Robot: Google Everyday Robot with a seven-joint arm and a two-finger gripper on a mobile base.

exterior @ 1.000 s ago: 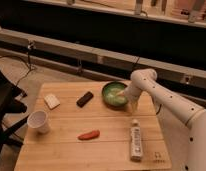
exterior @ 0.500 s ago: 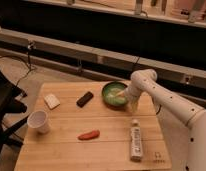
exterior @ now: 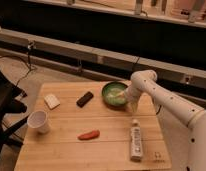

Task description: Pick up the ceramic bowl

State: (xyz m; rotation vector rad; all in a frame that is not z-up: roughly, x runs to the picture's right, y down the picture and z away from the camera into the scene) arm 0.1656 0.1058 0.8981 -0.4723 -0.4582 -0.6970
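A light wooden table (exterior: 108, 152) fills the lower half of the frame. The ceramic bowl (exterior: 112, 94), round with a dark green rim and a pale mottled inside, sits upright near the table's far edge, right of centre. A white robot arm (exterior: 163, 99) reaches in from the right of the frame and bends down to the bowl's right side. The gripper (exterior: 131, 105) is low at the bowl's right rim; it is wide and not yet holding the rim; whether it is closing cannot be told.

To grasp well, the gripper likely needs to straddle the rim, one side in and one out, then lift straight up to keep the bowl level.

A dark bar (exterior: 85, 99) lies just left of the bowl. A white bottle (exterior: 136, 140) lies on its side below the bowl's right side.
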